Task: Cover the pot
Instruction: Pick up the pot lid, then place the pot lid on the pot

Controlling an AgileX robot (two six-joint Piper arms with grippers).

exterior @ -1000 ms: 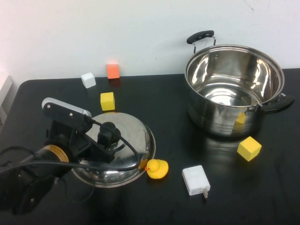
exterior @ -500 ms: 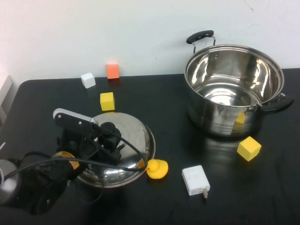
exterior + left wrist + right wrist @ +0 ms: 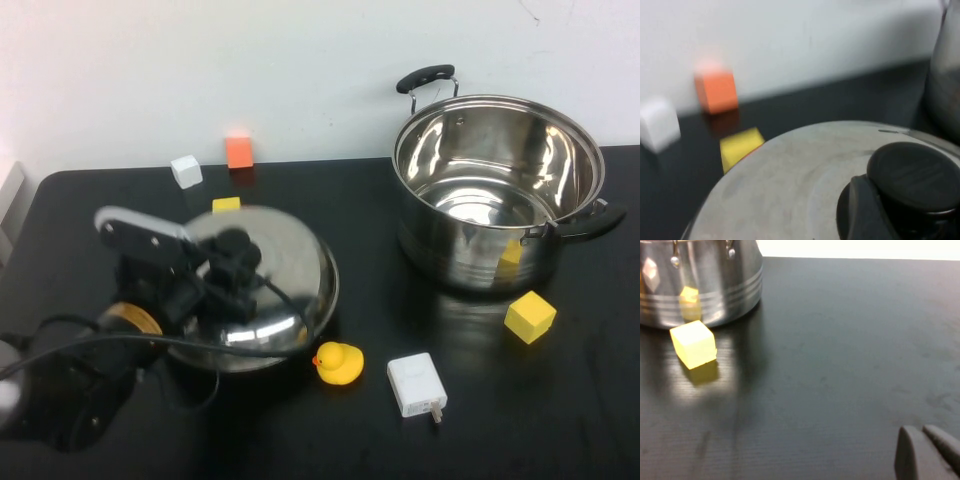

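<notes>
With my left pincer [image 3: 228, 268] clamped on the black knob [image 3: 914, 178] of the domed steel lid [image 3: 275, 262], my right pincer [image 3: 924, 452] pressed together low over bare table, I must next carry it to the big shiny stockpot [image 3: 498, 190] at far right.

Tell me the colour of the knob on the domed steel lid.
Black; the knob on the domed steel lid shows best in the left wrist view.

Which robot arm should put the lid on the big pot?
Probably the left. Its tool already grips the lid by the knob. The right tool sits shut, low over the table, holding nothing, beside the pot.
</notes>
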